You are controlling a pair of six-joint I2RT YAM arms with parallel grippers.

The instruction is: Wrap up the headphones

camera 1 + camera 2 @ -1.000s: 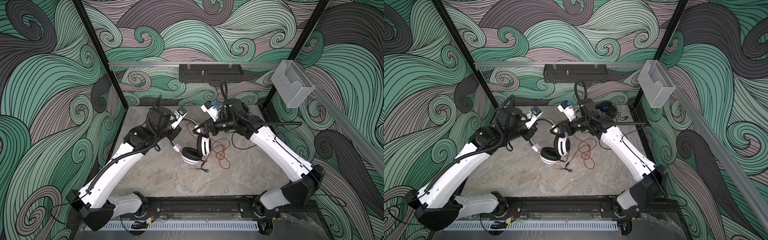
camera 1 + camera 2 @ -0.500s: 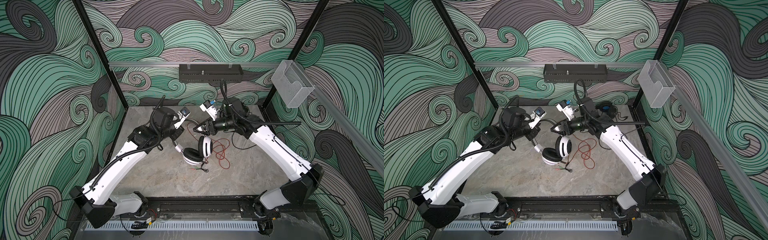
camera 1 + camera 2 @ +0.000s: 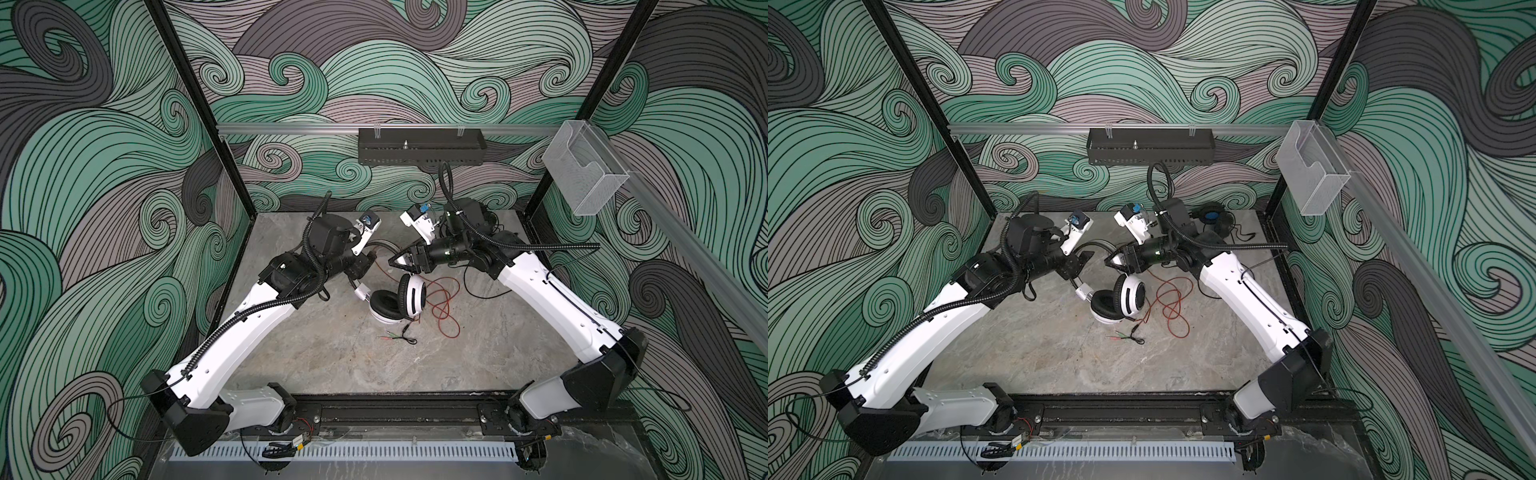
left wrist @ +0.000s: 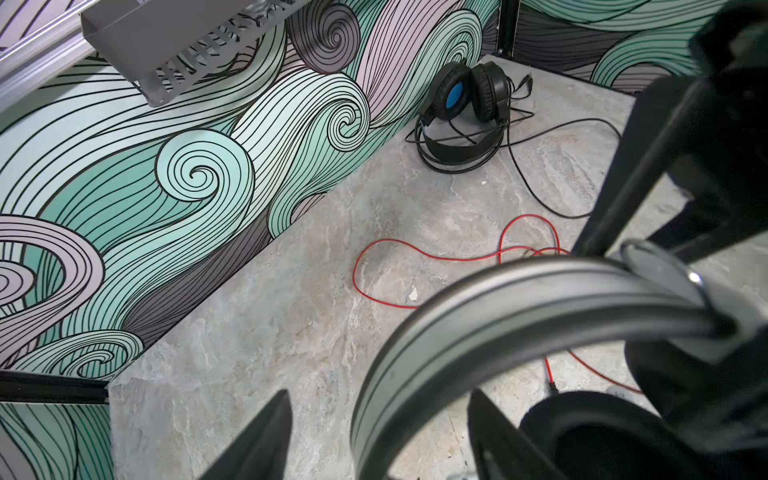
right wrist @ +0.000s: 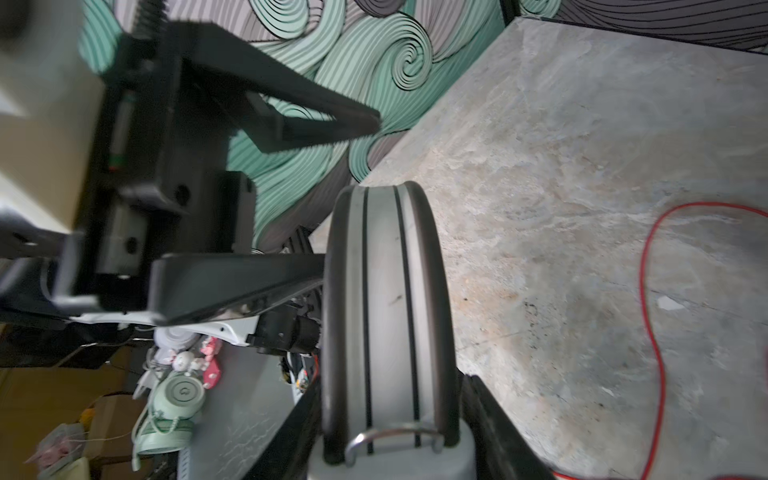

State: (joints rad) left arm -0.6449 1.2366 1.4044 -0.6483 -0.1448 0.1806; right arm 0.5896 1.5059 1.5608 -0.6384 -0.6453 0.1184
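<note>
Top view, white headphones [image 3: 415, 291], black ear pads [image 3: 384, 304], red cord [image 3: 444, 309] loose on desk [image 3: 332, 357], right jaws pinching headband [image 5: 386, 291], left jaws spread.

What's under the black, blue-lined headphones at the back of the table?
The black headphones rest on the grey marbled table, black cord looped around the headband. Anything beneath the ear cups is hidden.

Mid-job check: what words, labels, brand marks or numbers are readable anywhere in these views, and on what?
No text is readable in any view.
white headphones: dark marks on the ear cup, too small to read.
black headphones: no print visible.
green mark on the right arm's wrist: too small to read.
wall tray: no label visible.
clutter outside the cell: blurred, nothing legible.
</note>
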